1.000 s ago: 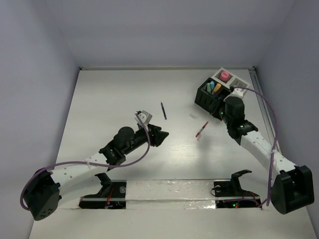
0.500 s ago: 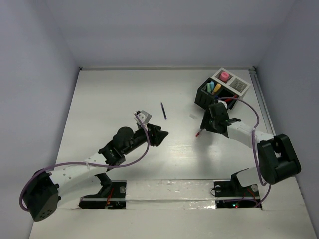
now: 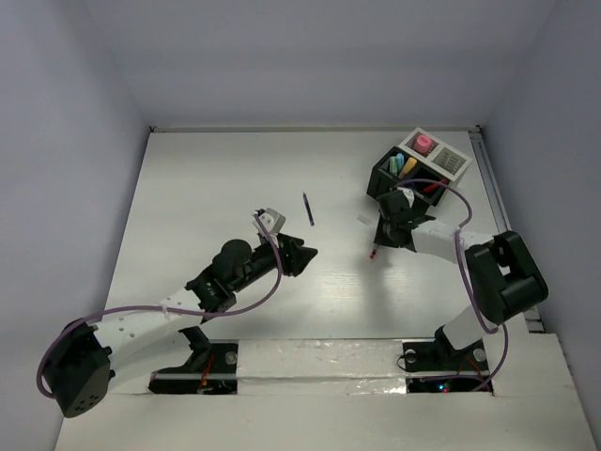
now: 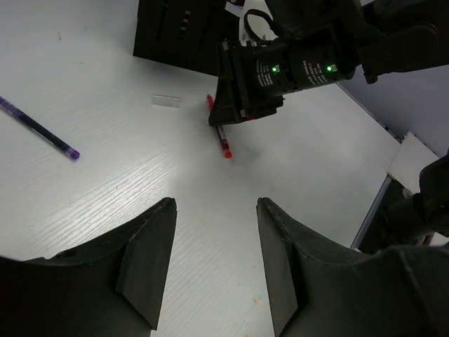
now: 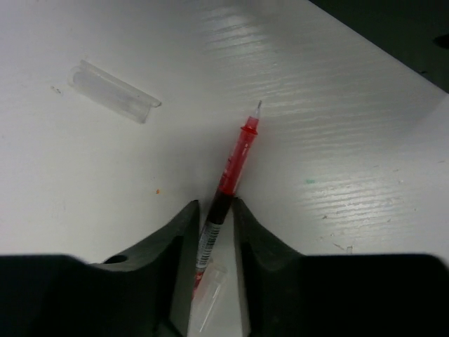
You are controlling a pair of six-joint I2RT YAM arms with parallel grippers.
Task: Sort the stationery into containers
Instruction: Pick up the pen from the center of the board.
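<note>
Tabletop [image 3: 216, 188], red pen [image 5: 231, 158] in right claw [image 5: 216, 208]

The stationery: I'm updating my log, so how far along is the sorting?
Done: markers and pink-capped bottle stand in the organizer. In hand: right tool pinches the red pen on the table. Left: the blue pen lies loose; left tool open, empty.

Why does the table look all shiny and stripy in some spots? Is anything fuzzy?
Top external view: light glare makes a bright patch on the table towards its front. Left wrist view: the same sheen brings out the table's stripy grain beside the dark blue pen. Right wrist view: the red pen is sharp, its tip clear to see.
</note>
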